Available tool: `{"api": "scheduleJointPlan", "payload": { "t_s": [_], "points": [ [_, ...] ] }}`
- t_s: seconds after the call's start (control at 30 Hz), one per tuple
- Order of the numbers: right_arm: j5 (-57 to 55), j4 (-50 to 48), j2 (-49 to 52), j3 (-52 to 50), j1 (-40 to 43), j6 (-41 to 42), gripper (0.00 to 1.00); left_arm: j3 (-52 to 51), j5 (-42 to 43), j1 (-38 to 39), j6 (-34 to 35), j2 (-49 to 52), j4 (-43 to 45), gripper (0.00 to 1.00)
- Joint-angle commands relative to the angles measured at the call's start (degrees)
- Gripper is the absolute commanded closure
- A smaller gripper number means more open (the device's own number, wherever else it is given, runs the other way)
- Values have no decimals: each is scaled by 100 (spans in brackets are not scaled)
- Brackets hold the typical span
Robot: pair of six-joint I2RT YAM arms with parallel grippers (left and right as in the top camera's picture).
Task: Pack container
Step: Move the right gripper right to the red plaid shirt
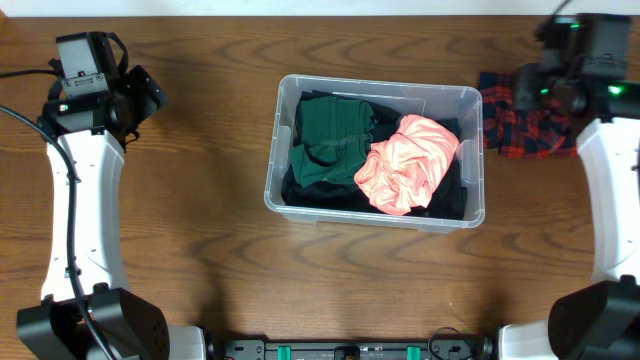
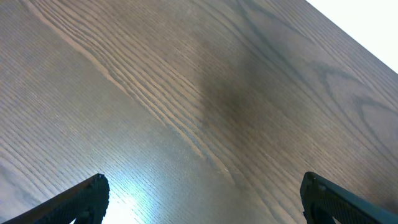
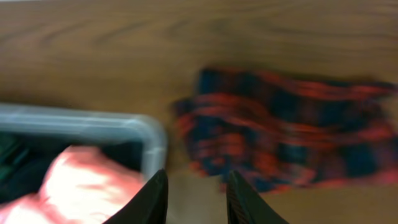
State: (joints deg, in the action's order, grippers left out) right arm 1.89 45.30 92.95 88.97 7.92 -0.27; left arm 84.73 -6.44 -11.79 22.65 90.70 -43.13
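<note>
**Right hand empty near the plaid cloth**

The right hand [image 3: 198,208] has its fingers slightly apart and grasps nothing. It is near the red-and-navy plaid cloth [image 3: 286,130], probably the next item to pack. Just beside the cloth, the large clear plastic container [image 1: 375,88] stands on the wooden desk [image 1: 200,250] and holds clothes [image 1: 400,160]. The left hand [image 2: 202,205] is wide released, well apart.

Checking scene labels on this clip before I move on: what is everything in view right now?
container: one, clear plastic, middle of the table
green garment: one, dark green, in the container, left part
pink garment: one, salmon pink, in the container, right part, on top
black garment: at least one, black, under the other two
plaid cloth: one, red and navy, on the table beside the container's right wall
table: one, brown wood
left arm: one, white and black, left side
left gripper: open wide, empty, over bare wood
right arm: one, white and black, right side
right gripper: slightly open, empty, above the plaid cloth
</note>
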Motion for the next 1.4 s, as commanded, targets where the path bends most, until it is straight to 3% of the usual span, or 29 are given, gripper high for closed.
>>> {"api": "scheduleJointPlan", "payload": {
  "t_s": [0.0, 0.2, 0.33, 0.67, 0.9, 1.17, 1.37],
  "points": [
    [-1115, -175, 122, -15, 328, 627, 71, 46, -90, -20, -7, 2, -11, 2],
    [-1209, -673, 494, -15, 992, 863, 68, 46, -90, -20, -7, 2, -11, 2],
    [-1067, -1104, 863, -15, 1257, 859, 55, 46, -90, -20, -7, 2, -11, 2],
    [-1067, -2446, 1895, -15, 1644, 859, 49, 46, -90, -20, -7, 2, -11, 2],
    [-1067, -2990, 2636, -15, 1958, 857, 29, 46, -90, -20, -7, 2, -11, 2],
    [-1047, -2583, 3211, -15, 2159, 850, 11, 46, -90, -20, -7, 2, -11, 2],
    [-1045, -1508, 3217, -15, 2190, 837, 9, 46, -90, -20, -7, 2, -11, 2]
  ]
}}
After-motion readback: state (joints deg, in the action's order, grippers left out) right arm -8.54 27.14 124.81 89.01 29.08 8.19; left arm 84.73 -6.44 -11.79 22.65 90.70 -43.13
